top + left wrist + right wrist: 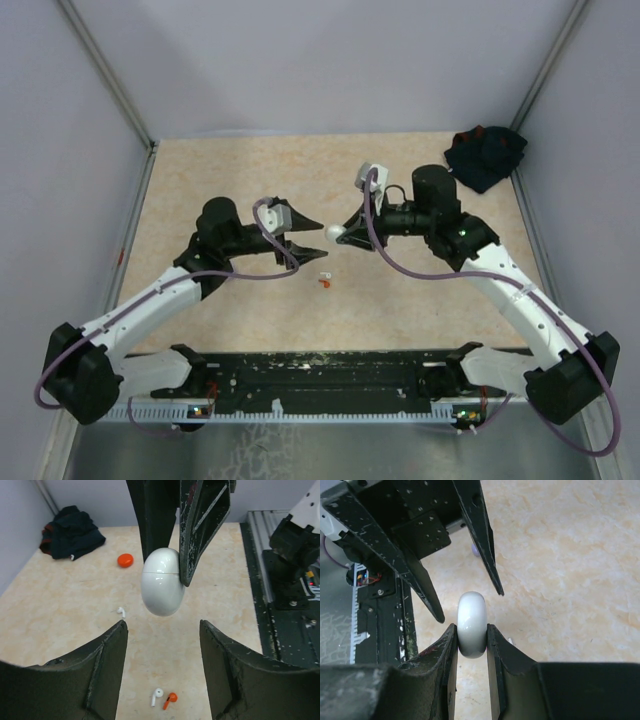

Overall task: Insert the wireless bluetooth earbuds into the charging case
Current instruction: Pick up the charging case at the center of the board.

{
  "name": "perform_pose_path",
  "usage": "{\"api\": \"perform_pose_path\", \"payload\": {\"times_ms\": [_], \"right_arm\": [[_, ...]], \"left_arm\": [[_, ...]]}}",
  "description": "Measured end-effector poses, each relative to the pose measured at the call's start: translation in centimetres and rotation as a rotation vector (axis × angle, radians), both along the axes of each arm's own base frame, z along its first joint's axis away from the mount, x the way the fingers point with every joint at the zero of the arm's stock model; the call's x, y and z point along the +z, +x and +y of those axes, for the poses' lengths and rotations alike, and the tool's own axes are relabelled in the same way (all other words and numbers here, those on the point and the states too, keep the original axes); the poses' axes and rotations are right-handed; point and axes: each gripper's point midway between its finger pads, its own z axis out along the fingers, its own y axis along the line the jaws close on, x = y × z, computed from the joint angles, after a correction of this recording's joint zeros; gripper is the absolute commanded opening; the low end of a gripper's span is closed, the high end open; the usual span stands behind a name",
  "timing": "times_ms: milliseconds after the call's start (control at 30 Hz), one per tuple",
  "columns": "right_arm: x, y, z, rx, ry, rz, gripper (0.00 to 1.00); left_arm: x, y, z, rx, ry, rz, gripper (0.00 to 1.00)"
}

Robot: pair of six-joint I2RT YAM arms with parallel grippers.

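Observation:
My right gripper (341, 232) is shut on a round white charging case (334, 233) and holds it above the table. The case (161, 582) looks closed, with a seam across it. In the right wrist view the case (472, 622) stands on edge, pinched between the fingers (442, 652). My left gripper (312, 238) is open and empty, its tips just short of the case, one on either side. A white earbud (157, 696) and an orange-red earbud (170, 699) lie together on the table (324, 279) below. Another white earbud (121, 611) lies farther off.
An orange round case (125, 560) lies on the table beyond the grippers. A dark crumpled cloth (485, 155) sits at the back right corner. A small lavender thing (474, 550) shows behind the left gripper's fingers. Grey walls enclose the table.

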Motion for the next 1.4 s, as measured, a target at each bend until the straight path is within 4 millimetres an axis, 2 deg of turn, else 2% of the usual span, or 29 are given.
{"api": "perform_pose_path", "payload": {"times_ms": [200,500,900,1400], "right_arm": [[1.2,-0.2,0.4,0.072,0.009,-0.083,0.0],[2.3,0.4,1.2,0.152,-0.019,-0.132,0.0],[-0.3,-0.7,2.2,0.228,-0.1,-0.065,0.0],[-0.9,-0.6,2.7,0.239,-0.154,-0.055,0.0]], "left_arm": [[-0.5,-0.6,-0.4,-0.081,-0.006,0.134,0.6],[-0.2,-0.4,0.5,-0.118,-0.029,0.227,0.58],[0.0,-0.4,0.7,-0.125,-0.039,0.214,0.53],[0.2,-0.8,0.7,-0.155,-0.044,0.197,0.4]]}}
